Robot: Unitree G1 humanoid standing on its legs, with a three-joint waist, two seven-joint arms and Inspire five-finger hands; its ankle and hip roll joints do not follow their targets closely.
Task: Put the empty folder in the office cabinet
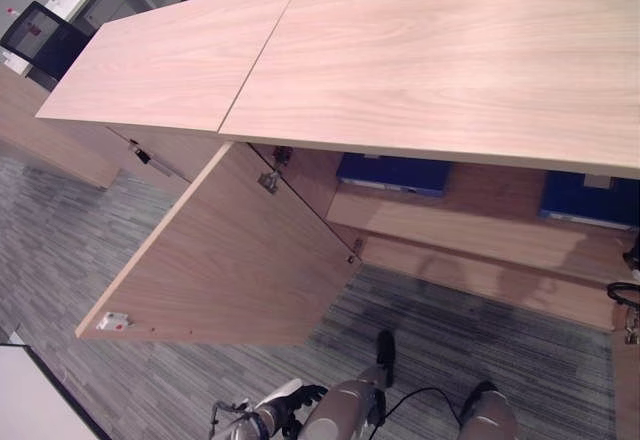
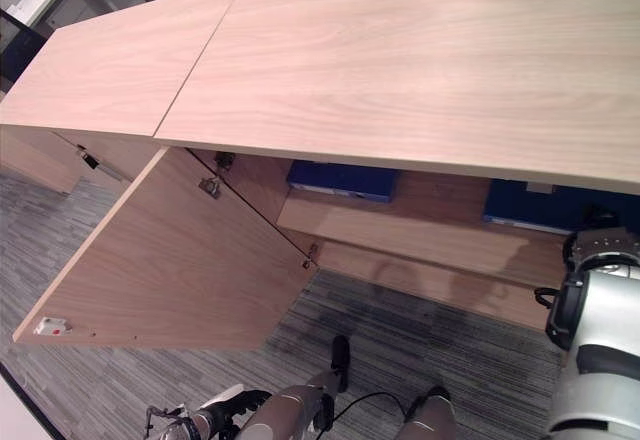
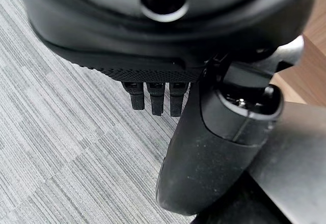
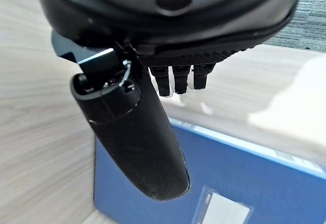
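My left hand (image 3: 168, 66) hangs low over the grey carpet (image 3: 61, 132) at about 6 o'clock, fingers relaxed, holding nothing. At 3 o'clock my right hand (image 4: 168, 61) hovers, fingers straight, just above a blue folder (image 4: 244, 183) lying inside the open office cabinet (image 1: 400, 50); another folder (image 1: 395, 173) lies at 12 o'clock.

Bright, even overhead light; soft shadows inside cabinet (image 1: 480, 230); wrist closeups fairly sharp.

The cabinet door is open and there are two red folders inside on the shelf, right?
Not quite: the folders are blue, not red. The left eye view shows the cabinet door open and two blue folders, one and another, on the shelf.
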